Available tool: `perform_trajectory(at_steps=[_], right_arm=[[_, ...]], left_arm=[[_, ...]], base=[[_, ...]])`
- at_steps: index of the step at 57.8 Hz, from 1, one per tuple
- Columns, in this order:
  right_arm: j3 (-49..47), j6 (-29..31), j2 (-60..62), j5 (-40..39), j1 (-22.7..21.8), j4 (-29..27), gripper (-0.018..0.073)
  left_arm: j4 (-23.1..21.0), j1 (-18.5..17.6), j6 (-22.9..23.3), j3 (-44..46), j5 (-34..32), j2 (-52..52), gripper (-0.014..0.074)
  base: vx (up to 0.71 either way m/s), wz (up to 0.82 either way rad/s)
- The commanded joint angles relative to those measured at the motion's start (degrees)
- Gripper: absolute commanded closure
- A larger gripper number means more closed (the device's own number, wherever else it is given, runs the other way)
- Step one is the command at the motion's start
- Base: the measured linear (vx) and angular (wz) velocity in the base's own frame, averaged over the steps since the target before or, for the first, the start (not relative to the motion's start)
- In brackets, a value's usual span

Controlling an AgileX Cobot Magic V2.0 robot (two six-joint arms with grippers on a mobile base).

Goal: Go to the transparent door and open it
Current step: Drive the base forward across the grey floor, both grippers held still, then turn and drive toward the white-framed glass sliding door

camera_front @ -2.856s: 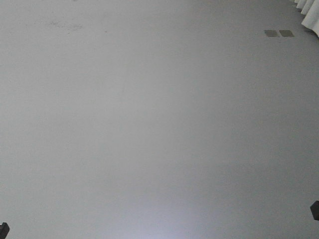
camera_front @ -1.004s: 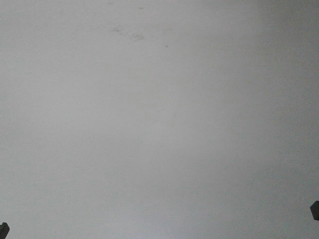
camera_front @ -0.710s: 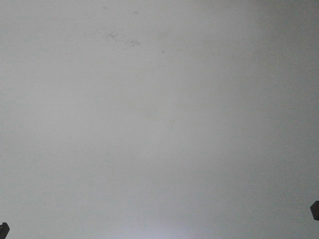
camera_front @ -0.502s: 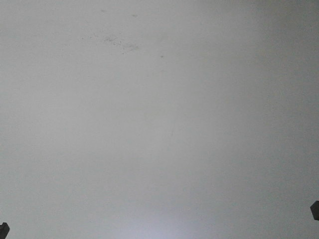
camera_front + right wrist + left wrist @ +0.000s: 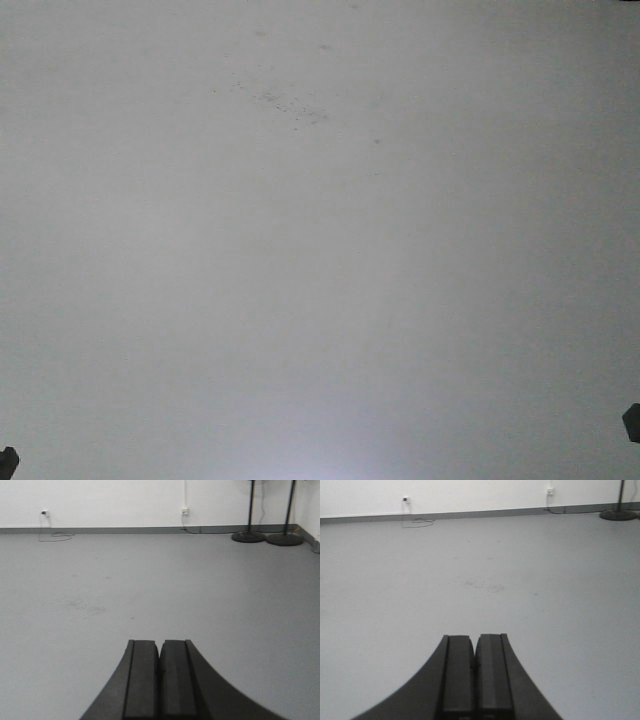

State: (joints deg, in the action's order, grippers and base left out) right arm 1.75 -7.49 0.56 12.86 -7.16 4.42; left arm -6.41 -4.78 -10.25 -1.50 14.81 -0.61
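The transparent door is out of view in every frame. My left gripper (image 5: 475,639) is shut and empty, its black jaws pressed together, pointing out over bare grey floor. My right gripper (image 5: 160,644) is also shut and empty, pointing the same way over the floor. In the front view only two small dark tips show, one at the bottom left corner (image 5: 6,462) and one at the right edge (image 5: 631,422); the rest is grey floor.
A white wall with a grey skirting (image 5: 480,514) runs across the far end. Wall sockets with cables (image 5: 406,500) (image 5: 185,511) sit on it. Round black stand bases (image 5: 266,537) (image 5: 619,514) stand at the far right. A scuffed patch (image 5: 290,103) marks the floor ahead.
The floor view has shifted: the curtain and floor vents at the top right have left the frame, and the scuffed patch has moved right and lower. The grippers stay shut.
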Motion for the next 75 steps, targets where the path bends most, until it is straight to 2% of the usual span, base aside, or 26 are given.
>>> perform_trajectory(at_steps=[1,75], right_arm=[[0.7,0.17,0.81,-4.54,-0.08,0.41,0.0567],[0.7,0.17,0.81,-4.57,-0.08,0.41,0.0567]], left_arm=[[-0.65,0.22,0.32,-1.32,-4.45,-0.66,0.0602],[-0.65,0.22,0.32,-1.32,-4.45,-0.66,0.0602]], base=[[0.42,0.34],[0.45,0.33]])
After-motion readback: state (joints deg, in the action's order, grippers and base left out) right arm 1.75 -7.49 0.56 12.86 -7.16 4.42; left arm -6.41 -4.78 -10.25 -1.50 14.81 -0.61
